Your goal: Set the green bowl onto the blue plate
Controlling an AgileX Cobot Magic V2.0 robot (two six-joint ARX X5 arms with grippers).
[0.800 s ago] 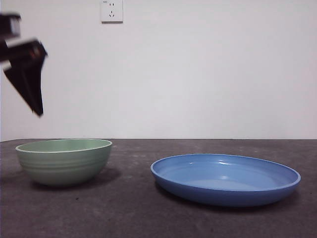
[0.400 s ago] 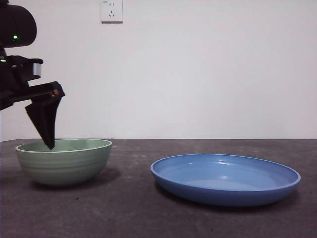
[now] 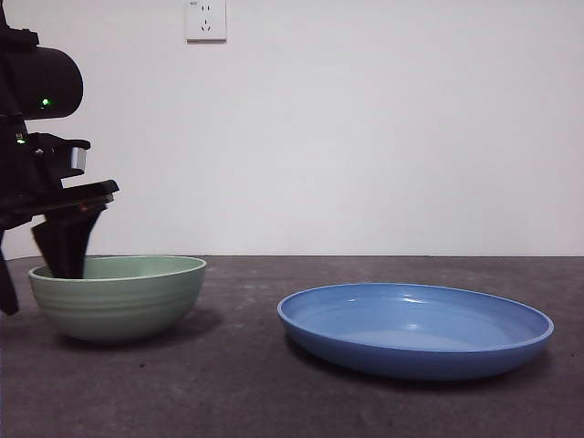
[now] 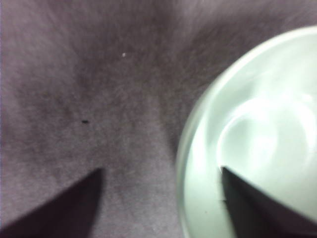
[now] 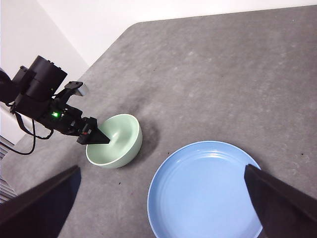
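A plain white wall with a socket plate [image 3: 205, 19] stands behind a dark grey, matte worktop [image 3: 274, 401] that carries two pieces of crockery. The green bowl [image 3: 119, 297] sits upright on the worktop toward the left of the front view, its ridged outer wall facing the camera. The blue plate [image 3: 415, 328] lies flat to its right, apart from it, with bare worktop between the two; the high right wrist view confirms the gap, showing the green bowl [image 5: 115, 141] beside the blue plate [image 5: 205, 191] without contact.

The left claw [image 3: 36, 269] comes in from the left edge of the front view and straddles the left-side rim of the bowl. In the left wrist view the left claw [image 4: 161, 201] is spread wide: one jaw hangs over the green bowl's [image 4: 257, 144] pale interior, the other over the worktop [image 4: 89, 84] outside the rim, and neither is seen to press the wall. The bowl rests on the worktop.

The right claw [image 5: 161, 208] is held high above the scene, its jaws set far apart with nothing between them.
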